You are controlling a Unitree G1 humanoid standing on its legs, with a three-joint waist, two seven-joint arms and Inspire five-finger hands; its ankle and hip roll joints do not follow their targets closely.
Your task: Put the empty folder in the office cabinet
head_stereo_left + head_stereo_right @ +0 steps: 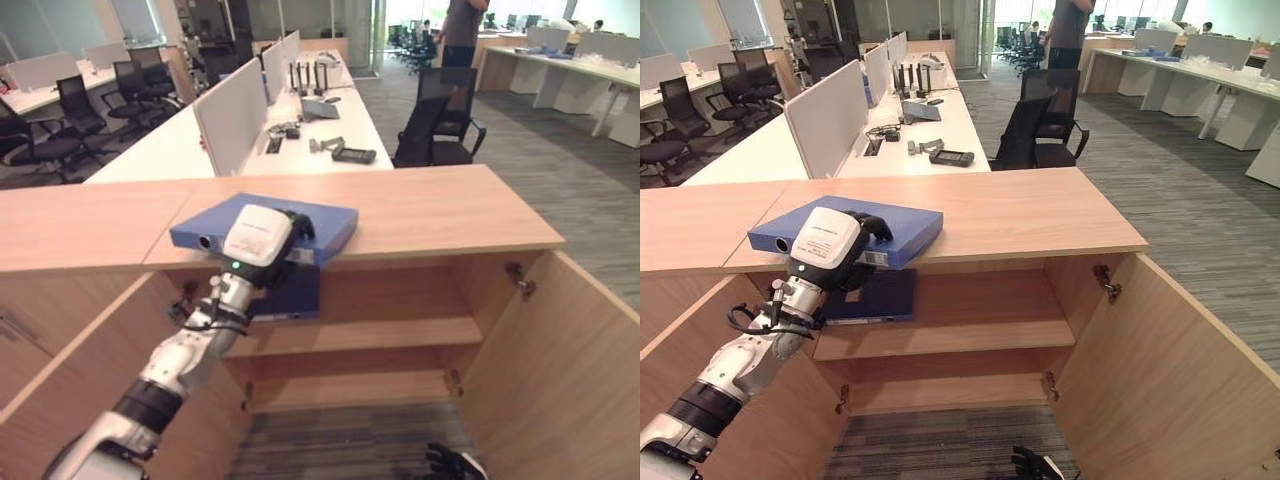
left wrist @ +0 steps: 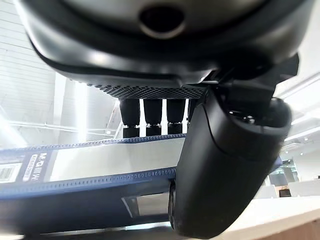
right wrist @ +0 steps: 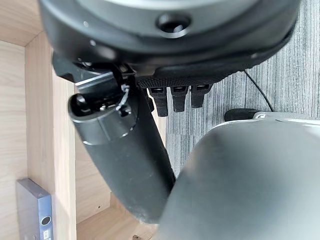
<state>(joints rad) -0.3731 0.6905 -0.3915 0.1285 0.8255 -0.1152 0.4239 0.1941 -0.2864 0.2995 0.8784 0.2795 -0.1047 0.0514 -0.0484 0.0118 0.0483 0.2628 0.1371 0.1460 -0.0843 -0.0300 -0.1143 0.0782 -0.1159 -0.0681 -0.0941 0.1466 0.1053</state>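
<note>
The blue folder (image 1: 265, 228) lies flat on the cabinet top (image 1: 440, 210), left of frame centre in the head views, with its near edge overhanging the front lip. The left hand (image 1: 262, 238) has hold of that overhanging edge: in the left wrist view the fingers (image 2: 152, 116) lie over the upper face and the thumb (image 2: 225, 165) is curled beneath, so the spine is pinched between them. A second blue folder (image 1: 875, 296) already sits on the upper shelf (image 1: 990, 325), directly below the hand.

Step in hand, as judged: draw the folder off the top and carry it down into the open compartment. To do this well, the pinch should stay firm while the folder is pulled clear of the lip, kept level so it does not swing (an empty folder is light and may flap open), then lowered and slid in flat, over or beside the one already shelved. The open door (image 1: 1170, 350) at lower right should not obstruct.

The right hand (image 3: 175, 97) hangs low near the carpet, fingers straight and holding nothing. How far under the folder the left thumb reaches cannot be made out. The shelf's left end is hidden behind the arm, and the lower shelf is only partly visible
</note>
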